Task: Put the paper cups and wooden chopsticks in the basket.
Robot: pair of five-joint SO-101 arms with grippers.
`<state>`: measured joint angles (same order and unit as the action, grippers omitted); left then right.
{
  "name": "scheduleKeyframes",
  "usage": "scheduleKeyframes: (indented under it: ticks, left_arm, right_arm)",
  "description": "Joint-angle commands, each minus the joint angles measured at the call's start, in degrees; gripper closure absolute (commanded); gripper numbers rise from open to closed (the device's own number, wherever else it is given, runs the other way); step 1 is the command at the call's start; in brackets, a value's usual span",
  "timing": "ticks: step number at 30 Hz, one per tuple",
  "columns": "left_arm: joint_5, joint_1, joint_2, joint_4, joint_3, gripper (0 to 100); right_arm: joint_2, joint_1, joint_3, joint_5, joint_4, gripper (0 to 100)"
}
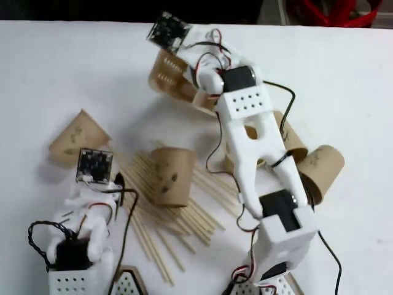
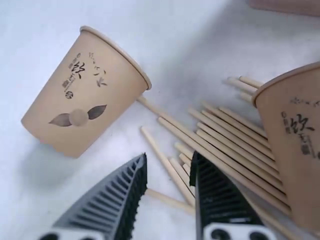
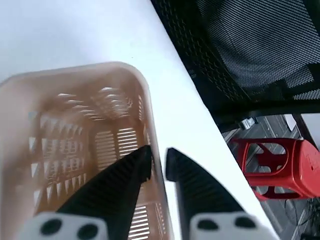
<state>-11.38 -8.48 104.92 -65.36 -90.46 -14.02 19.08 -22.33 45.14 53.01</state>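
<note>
In the left wrist view my left gripper (image 2: 168, 161) is open, hovering low over a spread of wooden chopsticks (image 2: 225, 145). None is between its fingers. A brown paper cup (image 2: 85, 107) lies on its side just beyond the fingers, and a second cup (image 2: 295, 145) rests on the chopsticks beside it. My right gripper (image 3: 159, 151) is at the far side of the table, closed on the side wall of the tan basket (image 3: 75, 72), one finger inside and one outside. From above, the basket (image 1: 164, 72) looks tilted. Two more cups (image 1: 319, 167) lie beside the right arm.
The chopsticks (image 1: 169, 212) fan across the table's middle under the central cup (image 1: 172, 175). The right arm (image 1: 252, 141) stretches over the table from the near edge to the basket. Beyond the far table edge are a mesh chair and a red stool (image 3: 280, 160).
</note>
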Motion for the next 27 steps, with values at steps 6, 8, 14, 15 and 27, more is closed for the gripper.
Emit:
scheduleKeyframes:
  ticks: [6,8,14,15,27]
  left_arm:
    - [-0.6,-0.4,-0.5,2.4,-0.6,84]
    - [-0.6,-0.4,-0.5,2.5,-0.6,84]
    - [-0.6,-0.4,-0.5,2.5,-0.6,84]
    - [-0.6,-0.4,-0.5,2.5,-0.6,84]
    - [-0.6,-0.4,-0.5,2.5,-0.6,84]
  right_arm:
    - [-5.3,-4.4,-12.8,-10.9,-0.1,76.0]
    - [-5.9,-4.1,-14.2,-11.1,0.2,76.0]
    - [-6.0,-0.7,-19.9,-11.1,7.4,76.1]
    - [-6.1,0.0,-20.8,-11.1,9.0,76.1]
    - [-13.0,4.4,-25.6,-10.7,13.7,75.8]
